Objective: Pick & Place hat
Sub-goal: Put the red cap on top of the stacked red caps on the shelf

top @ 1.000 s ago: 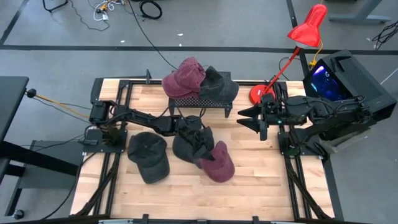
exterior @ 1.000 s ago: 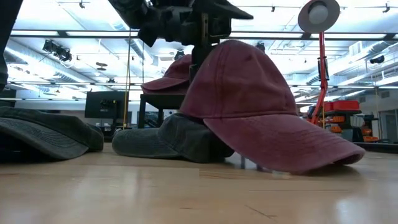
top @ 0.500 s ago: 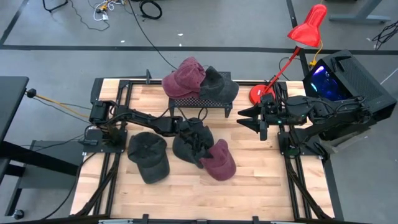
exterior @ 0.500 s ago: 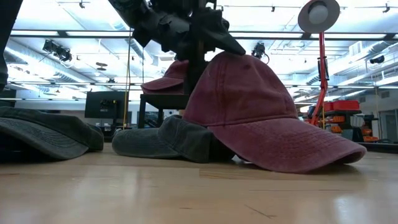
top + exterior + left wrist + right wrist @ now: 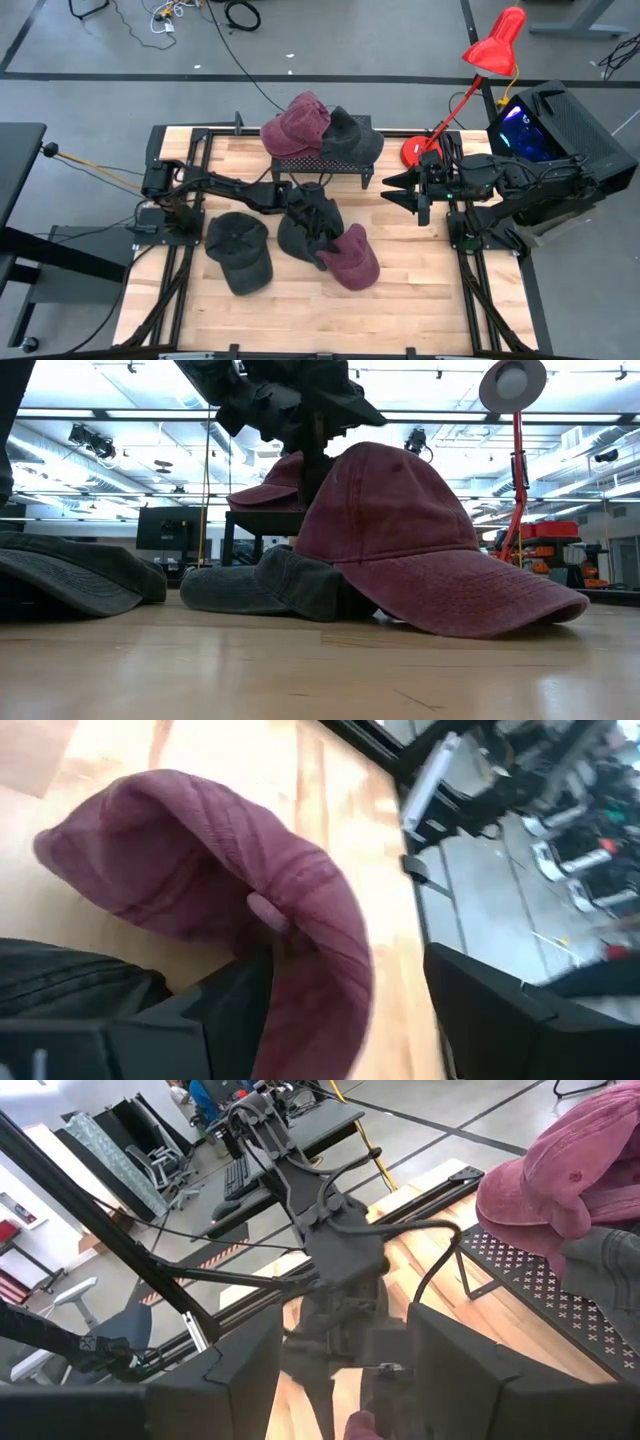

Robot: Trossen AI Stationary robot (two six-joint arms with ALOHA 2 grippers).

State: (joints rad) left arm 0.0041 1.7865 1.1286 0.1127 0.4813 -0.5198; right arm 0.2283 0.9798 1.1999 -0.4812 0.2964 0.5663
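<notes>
Both jaws of the left gripper (image 5: 340, 1010) stand apart around the maroon cap (image 5: 350, 262); right gripper (image 5: 388, 190) hovers open.

Grey concrete floor (image 5: 90, 60) with loose cables (image 5: 170, 15), red desk lamp (image 5: 495, 45), perhaps office chairs (image 5: 150, 1155) beyond.

A maroon hat (image 5: 350, 262) lies on the wooden table, leaning against a dark grey hat (image 5: 300, 228).

Five hats — two maroon hats (image 5: 349, 262), three dark grey hats (image 5: 238, 250) — one rack (image 5: 322, 163), one red lamp (image 5: 494, 48).
</notes>
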